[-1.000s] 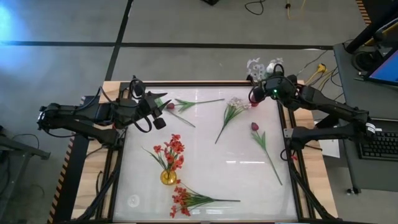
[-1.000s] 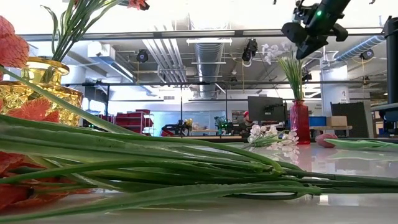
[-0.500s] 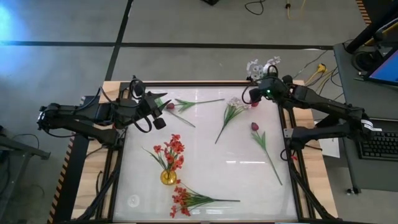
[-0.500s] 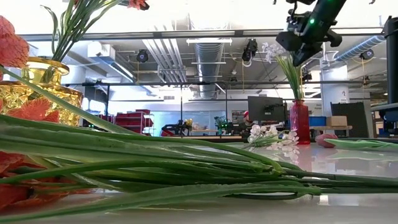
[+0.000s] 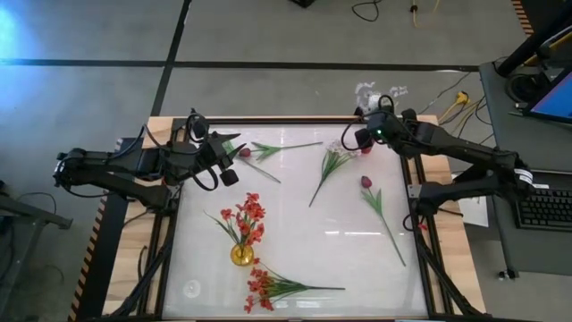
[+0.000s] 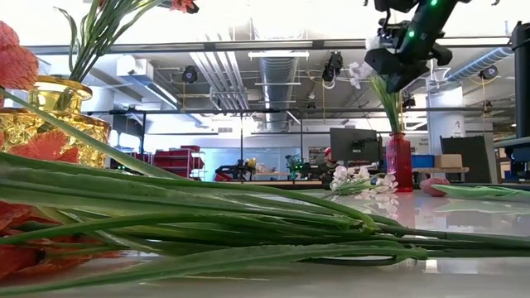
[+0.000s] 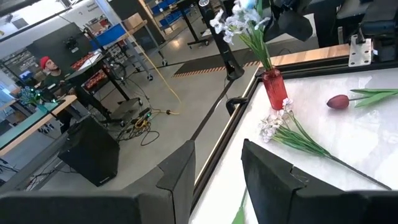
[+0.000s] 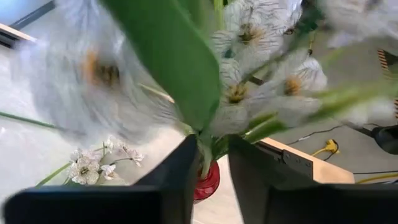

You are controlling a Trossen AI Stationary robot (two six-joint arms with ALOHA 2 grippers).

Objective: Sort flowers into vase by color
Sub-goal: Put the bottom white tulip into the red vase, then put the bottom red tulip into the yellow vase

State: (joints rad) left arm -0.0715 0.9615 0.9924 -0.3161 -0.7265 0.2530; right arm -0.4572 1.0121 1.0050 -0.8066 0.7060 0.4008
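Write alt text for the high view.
The right gripper hovers over a red vase of white flowers at the table's far right corner. The left gripper waits at the left; loose flowers lie across the table.

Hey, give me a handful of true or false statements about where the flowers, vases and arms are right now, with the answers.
1. A white flower spray stands in the red vase. True.
2. The gold vase holds white flowers. False: it holds red-orange flowers.
3. The right gripper is up by the stems above the red vase. True.
4. The left gripper is over the red vase. False: it waits at the table's left side, near a maroon bud.
5. Another white spray lies on the table beside the red vase. True.
6. No red-orange flowers lie on the table. False: a red-orange bunch lies near the gold vase.
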